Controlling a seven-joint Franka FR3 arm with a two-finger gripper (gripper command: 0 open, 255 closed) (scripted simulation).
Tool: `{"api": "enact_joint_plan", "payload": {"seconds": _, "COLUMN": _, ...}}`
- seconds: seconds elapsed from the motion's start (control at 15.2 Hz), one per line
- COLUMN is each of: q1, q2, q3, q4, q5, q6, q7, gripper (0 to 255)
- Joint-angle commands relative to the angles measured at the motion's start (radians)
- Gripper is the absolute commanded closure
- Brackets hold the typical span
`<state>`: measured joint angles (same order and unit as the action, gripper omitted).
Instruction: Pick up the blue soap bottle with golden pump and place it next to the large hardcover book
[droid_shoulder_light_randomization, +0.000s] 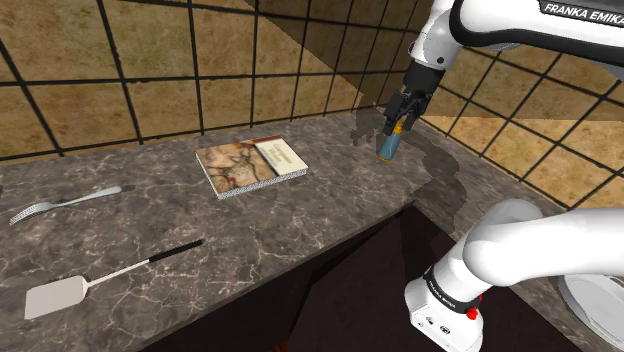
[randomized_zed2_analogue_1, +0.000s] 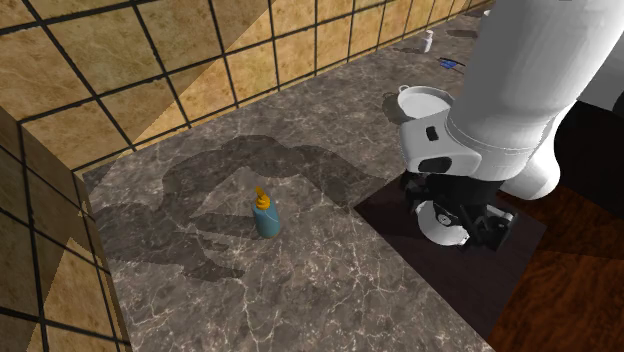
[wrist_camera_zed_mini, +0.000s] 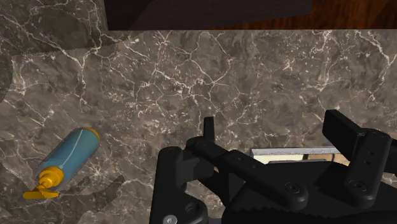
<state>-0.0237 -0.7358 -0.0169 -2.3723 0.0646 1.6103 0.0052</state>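
Observation:
The blue soap bottle (droid_shoulder_light_randomization: 388, 146) with its golden pump stands upright on the marble counter (droid_shoulder_light_randomization: 330, 210), near the corner by the tiled wall. My gripper (droid_shoulder_light_randomization: 405, 112) hangs in the air to one side of it, open and holding nothing. In the second exterior view the bottle (randomized_zed2_analogue_1: 266, 216) stands alone, and the gripper (randomized_zed2_analogue_1: 478, 222) is off to that view's right. From the wrist the bottle (wrist_camera_zed_mini: 67, 161) lies well aside of the open gripper (wrist_camera_zed_mini: 269, 122). The hardcover book (droid_shoulder_light_randomization: 250, 165) lies flat, further along the counter to the shoulder view's left.
A fork (droid_shoulder_light_randomization: 62, 204) and a spatula (droid_shoulder_light_randomization: 95, 285) lie at the shoulder view's far left. A white pot (randomized_zed2_analogue_1: 424, 102) and a small white bottle (randomized_zed2_analogue_1: 428, 40) stand further along the counter. The counter's front edge drops to dark floor beside my stand (droid_shoulder_light_randomization: 450, 310).

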Motion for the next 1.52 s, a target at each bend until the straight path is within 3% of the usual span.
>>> {"api": "enact_joint_plan", "payload": {"seconds": 0.0, "q1": 0.0, "q2": 0.0, "q3": 0.0, "q4": 0.0, "q5": 0.0, "q6": 0.0, "q7": 0.0, "gripper": 0}}
{"api": "enact_joint_plan", "payload": {"seconds": 0.73, "q1": -0.103, "q2": 0.357, "q3": -0.12, "q4": 0.167, "q5": -0.077, "q6": 0.108, "q7": -0.018, "gripper": 0}}
{"api": "enact_joint_plan", "payload": {"seconds": 1.45, "q1": -0.195, "q2": 0.725, "q3": -0.234, "q4": 0.43, "q5": -0.087, "q6": 0.137, "q7": -0.041, "gripper": 0}}
